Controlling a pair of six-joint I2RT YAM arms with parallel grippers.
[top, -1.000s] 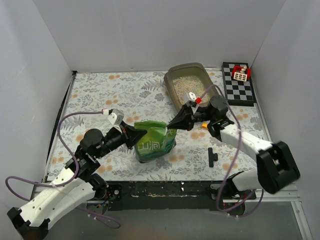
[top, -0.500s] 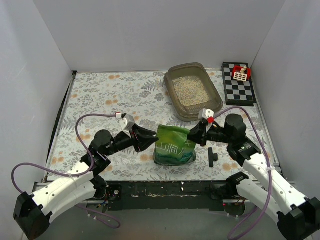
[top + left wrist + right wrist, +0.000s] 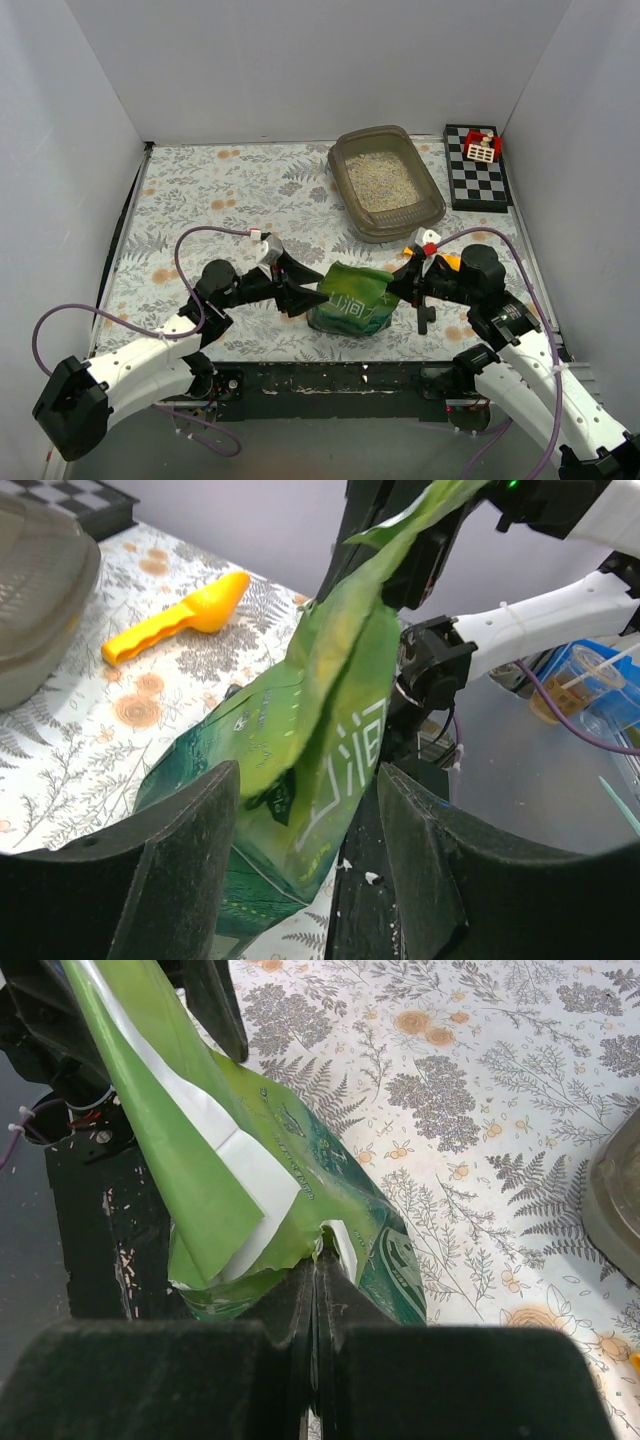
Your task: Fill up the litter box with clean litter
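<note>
Green bag (image 3: 352, 306) now nearer; right gripper (image 3: 397, 290) tight on it, left gripper (image 3: 320, 298) agape.

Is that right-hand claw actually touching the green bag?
Touching. The right wrist view shows the right gripper pinched shut on the edge of the green bag, no gap.

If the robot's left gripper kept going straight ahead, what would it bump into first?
Most likely the green bag: the left gripper points at it, and it stands right between the open fingers.
</note>
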